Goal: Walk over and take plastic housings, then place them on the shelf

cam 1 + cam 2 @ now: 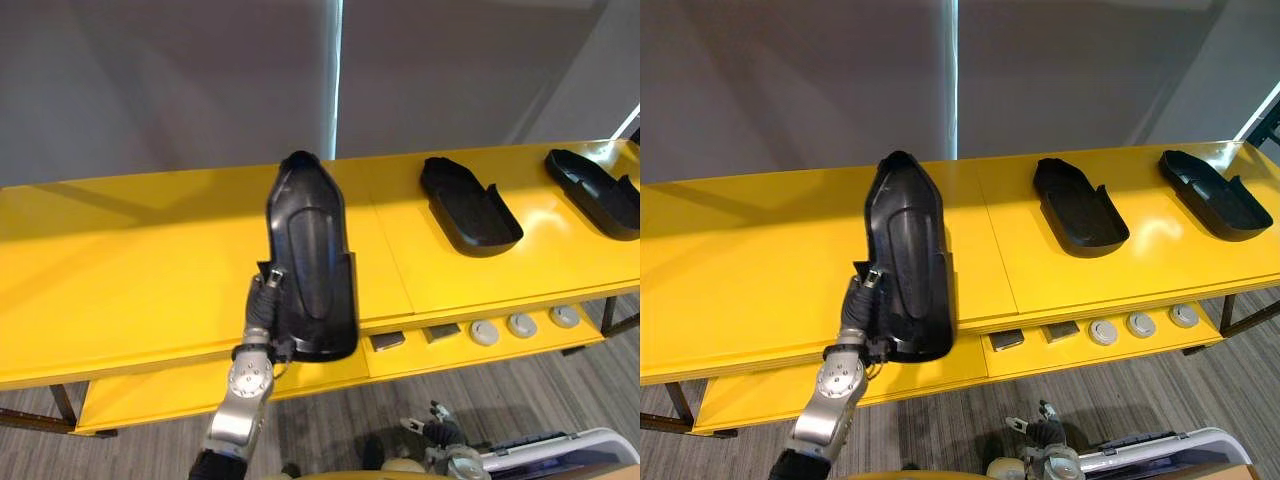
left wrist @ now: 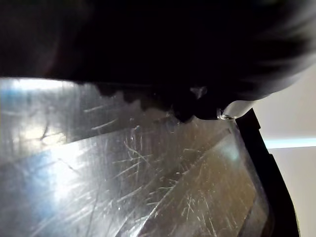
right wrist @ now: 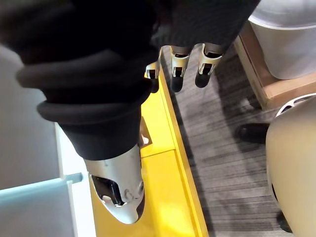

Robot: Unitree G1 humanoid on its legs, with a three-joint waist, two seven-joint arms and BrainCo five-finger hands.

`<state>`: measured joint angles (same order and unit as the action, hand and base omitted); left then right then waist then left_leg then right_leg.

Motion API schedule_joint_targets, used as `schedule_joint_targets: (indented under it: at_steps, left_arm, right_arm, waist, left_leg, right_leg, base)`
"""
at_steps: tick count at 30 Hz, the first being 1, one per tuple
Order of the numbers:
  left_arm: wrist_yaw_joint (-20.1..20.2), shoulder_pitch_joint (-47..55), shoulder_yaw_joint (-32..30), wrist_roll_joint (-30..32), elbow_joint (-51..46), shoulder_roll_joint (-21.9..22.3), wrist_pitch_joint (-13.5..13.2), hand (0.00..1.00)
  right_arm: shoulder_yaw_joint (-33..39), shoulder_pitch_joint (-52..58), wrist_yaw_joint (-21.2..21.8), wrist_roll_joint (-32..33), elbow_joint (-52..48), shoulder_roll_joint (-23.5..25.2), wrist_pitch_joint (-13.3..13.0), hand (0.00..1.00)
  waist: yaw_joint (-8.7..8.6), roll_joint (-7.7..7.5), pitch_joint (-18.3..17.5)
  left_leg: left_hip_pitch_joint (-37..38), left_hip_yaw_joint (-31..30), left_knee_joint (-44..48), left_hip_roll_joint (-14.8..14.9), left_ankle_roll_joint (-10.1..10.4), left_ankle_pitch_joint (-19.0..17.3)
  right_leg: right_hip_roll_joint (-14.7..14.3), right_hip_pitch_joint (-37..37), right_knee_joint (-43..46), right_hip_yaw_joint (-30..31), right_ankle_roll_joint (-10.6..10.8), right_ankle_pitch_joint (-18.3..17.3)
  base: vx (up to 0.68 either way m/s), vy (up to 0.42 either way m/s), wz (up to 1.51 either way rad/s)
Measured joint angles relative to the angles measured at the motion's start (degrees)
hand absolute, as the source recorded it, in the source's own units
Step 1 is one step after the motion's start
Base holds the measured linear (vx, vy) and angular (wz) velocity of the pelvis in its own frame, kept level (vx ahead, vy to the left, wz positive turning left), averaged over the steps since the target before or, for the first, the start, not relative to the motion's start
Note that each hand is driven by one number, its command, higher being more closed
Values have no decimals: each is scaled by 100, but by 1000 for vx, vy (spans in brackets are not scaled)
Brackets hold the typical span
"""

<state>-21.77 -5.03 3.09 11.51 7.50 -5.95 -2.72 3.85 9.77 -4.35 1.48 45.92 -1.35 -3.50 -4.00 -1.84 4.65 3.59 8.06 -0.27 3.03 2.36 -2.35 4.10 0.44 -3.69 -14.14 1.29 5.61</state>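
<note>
A long black plastic housing (image 1: 312, 250) is held up lengthwise over the yellow shelf top (image 1: 130, 260), its near end overhanging the front edge. My left hand (image 1: 266, 300) grips that near end at its left rim, thumb over the edge. The left wrist view shows the housing's glossy scratched surface (image 2: 148, 182) from very close. Two more black housings (image 1: 470, 207) (image 1: 595, 190) rest further right on the shelf top. My right hand (image 1: 440, 430) hangs low in front of the shelf, fingers (image 3: 177, 71) relaxed and holding nothing.
A lower yellow shelf (image 1: 330, 380) carries round grey parts (image 1: 520, 324) and small dark blocks (image 1: 388, 341). A white bin (image 1: 590, 450) stands on the grey floor at the lower right. A grey wall closes off the back.
</note>
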Motion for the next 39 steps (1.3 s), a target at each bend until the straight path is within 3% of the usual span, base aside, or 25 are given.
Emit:
schedule_joint_targets:
  at_steps: [2, 6, 15, 17, 18, 25, 39]
  left_arm:
    - [-221, -388, -154, 431, 159, -99, 103, 100]
    - [-393, -745, -243, 660, 392, -101, 249, 100]
    - [-711, -1537, -789, 432, 1132, -157, 549, 100]
    - [-758, -1753, -911, 376, 1173, -187, 600, 100]
    - [-831, -1901, -1016, 344, 1281, -269, 610, 0]
    - [-966, -2488, -1265, 210, 1582, -581, 700, 0]
    - [-842, -2656, -1404, -252, 1894, -589, 707, 0]
  right_arm:
    - [-47, 74, 84, -10, -20, -10, -8, 0]
    - [-63, 78, 99, -29, -77, -14, -20, 0]
    - [-217, 100, 175, -162, -244, -22, -41, 0]
    - [-217, 76, 176, -167, -243, -20, -39, 0]
    - [-217, 43, 176, -170, -249, -17, -38, 0]
    - [-211, -64, 157, -165, -492, -25, -51, 0]
    - [-163, -64, 157, -161, -531, -28, -43, 0]
  waist:
    - [-17, -34, 1]
    - [-137, -76, 7]
    - [-240, -162, 27]
    - [-274, -163, 33]
    - [-298, -165, 61]
    - [-325, -183, 253]
    - [-327, -145, 403]
  left_leg:
    - [2, 5, -273, -11, 62, 160]
    - [15, 78, -532, -2, 65, 282]
    - [-134, 320, -548, 20, 90, 295]
    - [-221, 336, -513, 18, 52, 331]
    - [-242, 351, -510, 16, 47, 362]
    - [-299, 477, -508, -19, 48, 360]
    - [-371, 602, -477, 6, 76, 334]
  right_leg:
    - [-19, -84, -92, -13, 7, 45]
    - [-42, -103, -212, -28, 22, 77]
    - [-48, -348, -195, 42, 66, 126]
    - [-48, -469, -192, 39, -37, 203]
    - [-49, -498, -192, 42, -48, 212]
    - [-20, -597, -187, 144, -49, 213]
    - [-12, -775, 2, 220, -47, 203]
  base:
    - [-142, -42, 5]
    - [-107, -26, 2]
    - [22, 11, -11]
    - [125, 13, 1]
    - [119, 15, -3]
    - [33, 12, -8]
    - [-43, 3, -2]
